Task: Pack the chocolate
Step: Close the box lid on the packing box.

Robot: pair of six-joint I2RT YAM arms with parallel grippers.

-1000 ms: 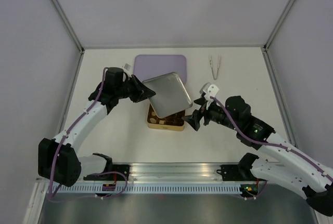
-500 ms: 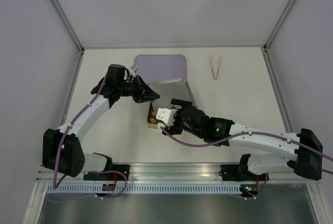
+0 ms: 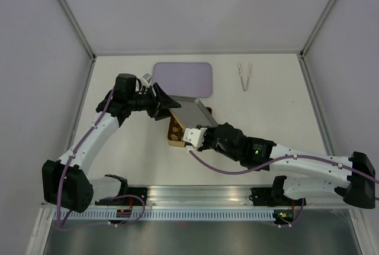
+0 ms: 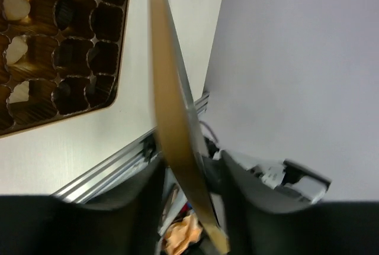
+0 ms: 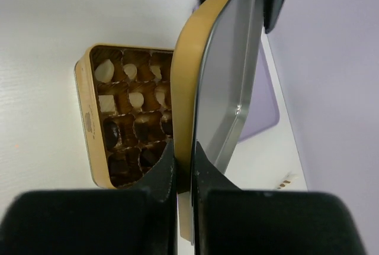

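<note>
Lab test enclosure, plain pale partition walls [image 3: 195, 6], metal corner posts [image 3: 70, 15], white table [image 3: 278, 101], slotted aluminium mounting rail [image 3: 201, 194]

Metal lid [image 5: 228, 71] & tin [image 5: 84, 125], matt table [image 5: 41, 42]
We see the lid as sheet metal, satin silver inside, gold outside; tin's tray shiny gold; chocolate [image 5: 105, 70] matt; tweezers [image 3: 244, 76] bare metal; mat [image 3: 182, 78] smooth.

Gold lid [image 3: 192, 112] on edge and right end effector [image 5: 185, 163] over the tin [image 3: 176, 144]; left cells [image 3: 175, 129] open from above.

One tin [image 5: 84, 119], one lid [image 5: 222, 89], one mat [image 3: 182, 77], one tweezers [image 3: 244, 76].
</note>
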